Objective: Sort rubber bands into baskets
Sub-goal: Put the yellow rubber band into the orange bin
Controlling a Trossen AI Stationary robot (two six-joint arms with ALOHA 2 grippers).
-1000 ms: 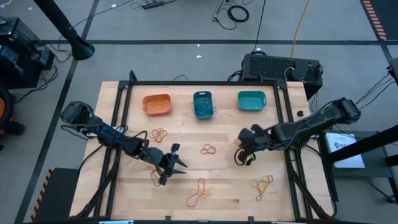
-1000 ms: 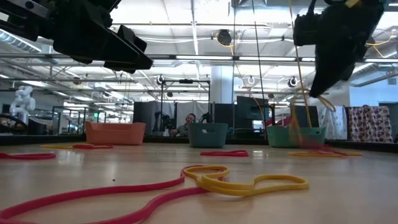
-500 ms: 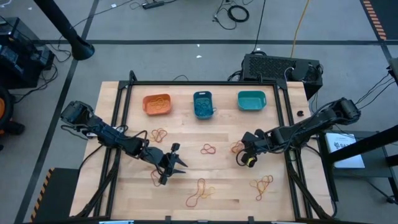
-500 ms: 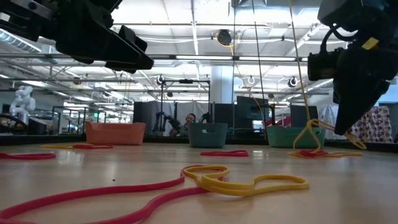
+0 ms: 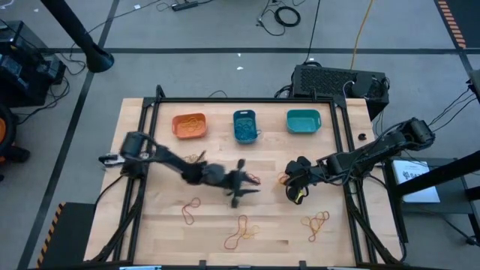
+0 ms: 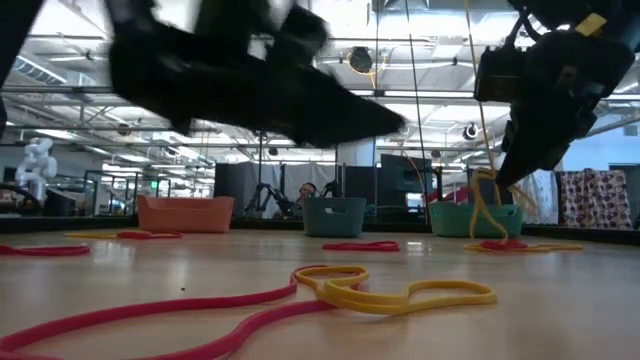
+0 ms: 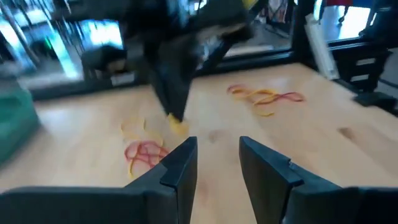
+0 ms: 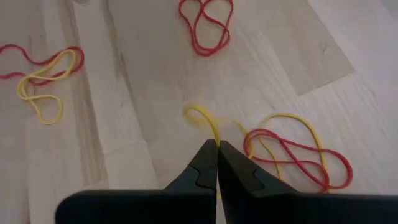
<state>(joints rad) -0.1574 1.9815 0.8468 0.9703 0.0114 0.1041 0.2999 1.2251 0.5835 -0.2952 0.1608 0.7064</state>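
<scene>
Thin red and yellow rubber-band loops (image 5: 241,232) scattered in tangles, orange (image 5: 188,125), blue (image 5: 245,124), teal plastic tubs (image 5: 303,121) in a row

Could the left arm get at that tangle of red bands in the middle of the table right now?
Probably yes. The left pincer hangs open right beside the red bands, with bare table around them. The right pincer, shut on a yellow band, is off to the side.
</scene>
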